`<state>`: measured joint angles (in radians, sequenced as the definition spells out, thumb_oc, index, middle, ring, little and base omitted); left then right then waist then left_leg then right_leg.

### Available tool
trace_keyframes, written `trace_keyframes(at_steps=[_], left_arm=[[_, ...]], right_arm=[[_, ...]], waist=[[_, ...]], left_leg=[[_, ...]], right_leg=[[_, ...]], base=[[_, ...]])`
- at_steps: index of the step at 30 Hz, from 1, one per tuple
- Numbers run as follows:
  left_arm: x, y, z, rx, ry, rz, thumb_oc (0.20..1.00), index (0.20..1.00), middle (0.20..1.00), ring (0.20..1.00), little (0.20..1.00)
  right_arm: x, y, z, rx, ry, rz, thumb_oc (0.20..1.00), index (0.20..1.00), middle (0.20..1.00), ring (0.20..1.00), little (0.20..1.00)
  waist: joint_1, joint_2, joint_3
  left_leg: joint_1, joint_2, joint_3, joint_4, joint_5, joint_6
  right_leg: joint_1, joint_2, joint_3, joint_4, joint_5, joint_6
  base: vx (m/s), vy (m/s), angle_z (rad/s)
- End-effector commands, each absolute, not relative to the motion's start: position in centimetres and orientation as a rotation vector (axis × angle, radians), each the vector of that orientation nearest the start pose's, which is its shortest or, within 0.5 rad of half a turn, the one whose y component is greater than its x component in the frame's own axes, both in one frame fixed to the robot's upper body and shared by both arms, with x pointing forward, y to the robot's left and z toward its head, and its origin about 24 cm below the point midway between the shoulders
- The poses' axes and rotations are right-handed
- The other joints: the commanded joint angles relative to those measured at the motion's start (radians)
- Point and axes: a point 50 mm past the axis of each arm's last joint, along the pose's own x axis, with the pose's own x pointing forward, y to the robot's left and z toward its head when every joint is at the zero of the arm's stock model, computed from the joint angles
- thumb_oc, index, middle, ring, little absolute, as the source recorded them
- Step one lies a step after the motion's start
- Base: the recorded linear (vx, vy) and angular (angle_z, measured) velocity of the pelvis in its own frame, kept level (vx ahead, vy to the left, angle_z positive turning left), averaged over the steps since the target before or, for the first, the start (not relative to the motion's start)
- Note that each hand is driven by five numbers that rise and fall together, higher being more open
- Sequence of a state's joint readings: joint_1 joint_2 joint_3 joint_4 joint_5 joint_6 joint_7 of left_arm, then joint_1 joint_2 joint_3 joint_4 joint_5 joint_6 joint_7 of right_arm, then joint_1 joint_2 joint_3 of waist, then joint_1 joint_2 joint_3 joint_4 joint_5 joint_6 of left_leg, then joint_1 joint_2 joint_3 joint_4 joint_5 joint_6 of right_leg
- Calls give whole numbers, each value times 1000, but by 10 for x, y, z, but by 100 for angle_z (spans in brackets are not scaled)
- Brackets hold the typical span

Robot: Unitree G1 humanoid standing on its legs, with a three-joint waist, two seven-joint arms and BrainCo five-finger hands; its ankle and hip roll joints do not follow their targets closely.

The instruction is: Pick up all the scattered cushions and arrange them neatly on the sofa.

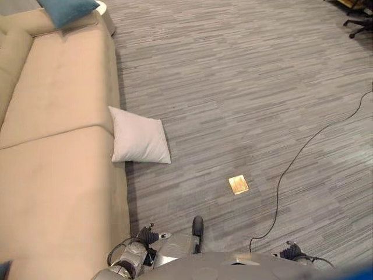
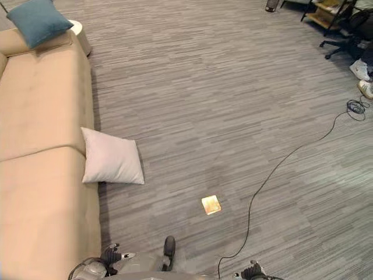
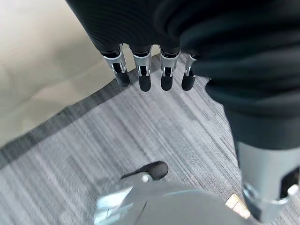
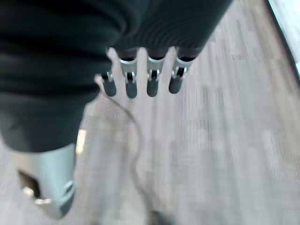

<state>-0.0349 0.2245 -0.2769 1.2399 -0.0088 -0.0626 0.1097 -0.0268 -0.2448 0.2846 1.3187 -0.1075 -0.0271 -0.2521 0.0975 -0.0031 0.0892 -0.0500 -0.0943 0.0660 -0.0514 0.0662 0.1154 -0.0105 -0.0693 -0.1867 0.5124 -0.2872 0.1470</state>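
A white cushion [image 1: 139, 137] stands on the grey floor, leaning against the front of the beige sofa [image 1: 52, 116] about midway along it. On the sofa's far end lies a blue cushion [image 1: 67, 9]. My left hand [image 3: 143, 75] hangs beside the sofa's near end, fingers straight and holding nothing. Out over the bare floor on the other side hangs my right hand [image 4: 140, 79], also with straight fingers and nothing in it. Both hands are well short of the white cushion.
A small golden square plate [image 1: 238, 184] is set in the floor right of the white cushion. A white round side table [image 1: 104, 11] stands past the sofa's far end. An office chair [image 1: 358, 23] and a person's shoes [image 2: 364, 79] are at the far right.
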Motion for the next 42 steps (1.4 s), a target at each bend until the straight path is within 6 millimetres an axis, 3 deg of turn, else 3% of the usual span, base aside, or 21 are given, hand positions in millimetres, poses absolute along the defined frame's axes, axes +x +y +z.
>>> trace_keyframes(at_steps=[1, 2, 4, 5, 8, 10, 12, 13, 16, 18, 21, 23, 25, 26, 31, 34, 36, 38, 40, 41, 42], left_arm=[[112, 211, -160, 434, 1113, -35, 1000, 1000, 1000, 1000, 1000], [114, 212, -159, 438, 1106, -29, 1000, 1000, 1000, 1000, 1000], [115, 211, -159, 439, 1102, -30, 1000, 1000, 1000, 1000, 1000], [116, 211, -159, 438, 1099, -29, 1000, 1000, 1000, 1000, 1000], [123, 209, -157, 453, 1078, -46, 1000, 1000, 1000, 1000, 1000], [118, 204, -159, 448, 1091, -62, 1000, 1000, 1000, 1000, 1000], [116, 193, -162, 434, 1100, -99, 1000, 1000, 1000, 1000, 1000], [117, 193, -162, 434, 1100, -99, 1000, 1000, 1000, 1000, 1000], [130, 182, -159, 448, 1058, -156, 1000, 1000, 1000, 1000, 1000], [136, 179, -157, 443, 1037, -162, 1000, 1000, 1000, 1000, 1000], [137, 178, -157, 441, 1036, -165, 1000, 1000, 1000, 1000, 1000], [135, 178, -157, 448, 1042, -162, 1000, 1000, 1000, 1000, 1000], [136, 181, -157, 449, 1039, -150, 1000, 1000, 1000, 1000, 1000], [130, 184, -159, 441, 1062, -135, 1000, 1000, 1000, 1000, 1000], [120, 194, -161, 435, 1099, -107, 1000, 1000, 1000, 1000, 1000], [126, 204, -157, 444, 1084, -77, 1000, 1000, 1000, 1000, 1000], [124, 207, -157, 438, 1087, -64, 1000, 1000, 1000, 1000, 1000], [123, 207, -158, 430, 1086, -58, 1000, 1000, 1000, 1000, 1000], [118, 207, -159, 423, 1100, -59, 1000, 1000, 1000, 1000, 1000], [113, 205, -161, 424, 1115, -67, 1000, 1000, 1000, 1000, 1000], [111, 203, -162, 432, 1124, -84, 1000, 1000, 1000, 1000, 1000]], right_arm=[[119, -250, -149, -702, 1090, -51, 1000, 1000, 1000, 1000, 1000], [119, -251, -148, -707, 1088, -53, 1000, 1000, 1000, 1000, 1000], [117, -250, -149, -710, 1098, -48, 1000, 1000, 1000, 1000, 1000], [115, -250, -150, -710, 1103, -47, 1000, 1000, 1000, 1000, 1000], [105, -256, -151, -698, 1145, -68, 1000, 1000, 1000, 1000, 1000], [98, -259, -153, -701, 1171, -76, 1000, 1000, 1000, 1000, 1000], [95, -260, -153, -671, 1178, -106, 1000, 1000, 1000, 1000, 1000], [95, -260, -153, -671, 1178, -106, 1000, 1000, 1000, 1000, 1000], [103, -262, -150, -641, 1154, -139, 1000, 1000, 1000, 1000, 1000], [102, -264, -150, -641, 1160, -152, 1000, 1000, 1000, 1000, 1000], [103, -266, -149, -642, 1152, -168, 1000, 1000, 1000, 1000, 1000], [103, -267, -148, -658, 1143, -167, 1000, 1000, 1000, 1000, 1000], [101, -268, -149, -660, 1152, -170, 1000, 1000, 1000, 1000, 1000], [99, -264, -151, -656, 1163, -153, 1000, 1000, 1000, 1000, 1000], [92, -256, -155, -663, 1183, -106, 1000, 1000, 1000, 1000, 1000], [97, -249, -156, -686, 1176, -47, 1000, 1000, 1000, 1000, 1000], [100, -247, -156, -681, 1163, -41, 1000, 1000, 1000, 1000, 1000], [103, -246, -155, -679, 1151, -39, 1000, 1000, 1000, 1000, 1000], [108, -245, -154, -684, 1132, -27, 1000, 1000, 1000, 1000, 1000], [108, -245, -154, -686, 1131, -24, 1000, 1000, 1000, 1000, 1000], [106, -247, -154, -686, 1138, -29, 1000, 1000, 1000, 1000, 1000]], waist=[[8, 41, 41], [-9, 57, 44], [-16, 63, 43], [-24, 63, 43], [-75, 50, 51], [-80, 40, 41], [-90, 40, 15], [-91, 40, 15], [-88, 18, 46], [-77, 6, 63], [-66, -2, 67], [-55, 7, 63], [-46, 16, 67], [-42, 18, 62], [-21, 6, 23], [-23, 25, 41], [-26, 34, 42], [-27, 37, 40], [-28, 34, 42], [-40, 29, 44], [-59, 29, 53]], left_leg=[[-33, 32, -27, 155, -137, -55], [9, 29, -42, 137, -155, -53], [44, 33, -55, 115, -169, -57], [60, 32, -62, 108, -174, -60], [140, 26, -119, 65, -202, -82], [156, 22, -125, 56, -213, -87], [157, 66, -122, 72, -223, -128], [156, 66, -122, 73, -224, -128], [-4, 80, -94, 361, -139, -174], [-76, 86, -65, 426, -132, -167], [-118, 76, -41, 397, -164, -154], [-145, 76, 8, 264, -117, -152], [-171, 95, 72, 215, -65, -156], [-137, 99, 92, 194, -79, -146], [-80, 62, 68, 168, -113, -113], [-28, 56, 46, 147, -139, -77], [0, 48, 17, 134, -145, -70], [28, 36, -18, 121, -150, -68], [55, 18, -62, 115, -164, -73], [82, 5, -113, 105, -176, -78], [104, -6, -173, 105, -188, -85]], right_leg=[[-121, -6, 11, -36, 301, 48], [-148, -47, -35, -59, 270, 22], [-165, -63, -65, -144, 249, -4], [-179, -64, -62, -186, 259, -8], [-254, -41, 55, -415, 364, 21], [-223, -46, 54, -459, 391, 23], [-180, -36, 23, -478, 375, 2], [-179, -36, 22, -479, 375, 2], [-85, -22, -5, -529, 334, -47], [-51, -24, -19, -551, 319, -60], [-27, -26, -34, -570, 307, -53], [-1, -13, -61, -581, 288, -45], [16, 0, -79, -573, 267, -53], [33, 9, -82, -557, 247, -52], [52, -21, -95, -464, 213, -34], [-70, -82, -108, -159, 251, 15], [-112, -85, -94, -91, 263, 13], [-129, -71, -76, -116, 251, -2], [-157, -67, -55, -218, 262, -13], [-199, -49, -2, -314, 294, -7], [-223, -17, 91, -390, 329, 8]], base=[[227, 118, 8], [276, 81, 58], [271, -32, 41], [368, -140, 9], [371, -194, 24], [322, -237, 82], [330, -317, 83], [169, -264, 79], [105, -263, 66], [76, -140, 70], [138, -67, 63], [206, -1, -14], [184, 60, 1], [218, 102, 42], [196, 128, -22], [142, 187, 17], [165, 92, 68], [211, -11, 92], [294, -92, 101], [361, -168, 108], [353, -174, 122]])
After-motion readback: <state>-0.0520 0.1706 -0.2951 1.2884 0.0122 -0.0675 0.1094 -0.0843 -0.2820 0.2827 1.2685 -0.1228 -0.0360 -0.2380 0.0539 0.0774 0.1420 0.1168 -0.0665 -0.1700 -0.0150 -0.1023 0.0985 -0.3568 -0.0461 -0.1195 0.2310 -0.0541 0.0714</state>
